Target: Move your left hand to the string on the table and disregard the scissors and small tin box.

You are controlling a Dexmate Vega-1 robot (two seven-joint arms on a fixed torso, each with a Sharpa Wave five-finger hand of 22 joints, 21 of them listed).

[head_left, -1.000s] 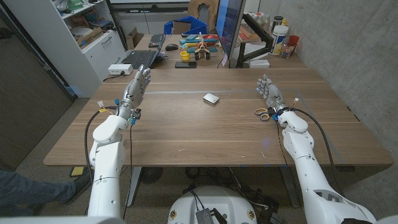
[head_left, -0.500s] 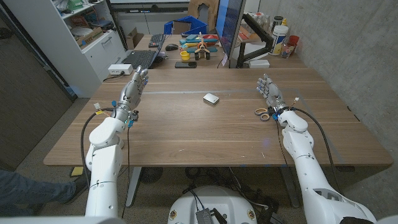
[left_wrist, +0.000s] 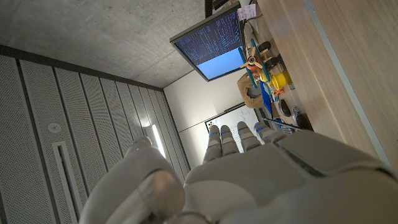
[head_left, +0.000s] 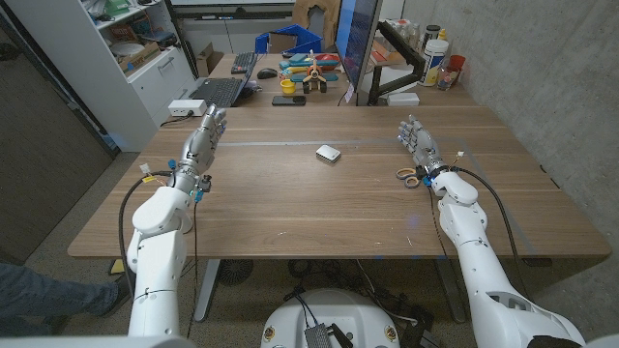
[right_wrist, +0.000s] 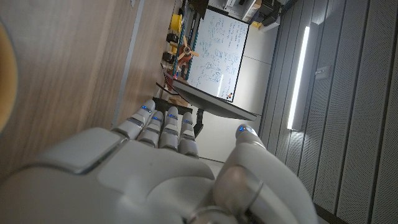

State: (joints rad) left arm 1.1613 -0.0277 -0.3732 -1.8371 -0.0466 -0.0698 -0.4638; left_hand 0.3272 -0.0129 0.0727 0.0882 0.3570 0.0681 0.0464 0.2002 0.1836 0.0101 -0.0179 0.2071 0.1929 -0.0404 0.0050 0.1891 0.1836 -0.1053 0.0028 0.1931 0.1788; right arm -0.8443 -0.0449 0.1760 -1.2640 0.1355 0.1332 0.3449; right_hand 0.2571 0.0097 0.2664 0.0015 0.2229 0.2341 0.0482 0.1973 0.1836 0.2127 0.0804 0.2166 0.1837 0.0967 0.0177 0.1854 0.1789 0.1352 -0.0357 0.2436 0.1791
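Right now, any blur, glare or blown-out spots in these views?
Head view: sharp, evenly lit, soft shadows under the tin box. Left wrist view: left hand close and soft, monitor bright. Right wrist view: right hand blurred, wall light strip blown out.

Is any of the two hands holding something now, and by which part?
Nothing is held. The left hand and right hand both show straight fingers with nothing in them.

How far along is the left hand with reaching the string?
Nothing looks done yet. The left hand is open over the table's left side, holding nothing, well apart from the tin box and scissors. The whole reach remains; I can't make out the string.
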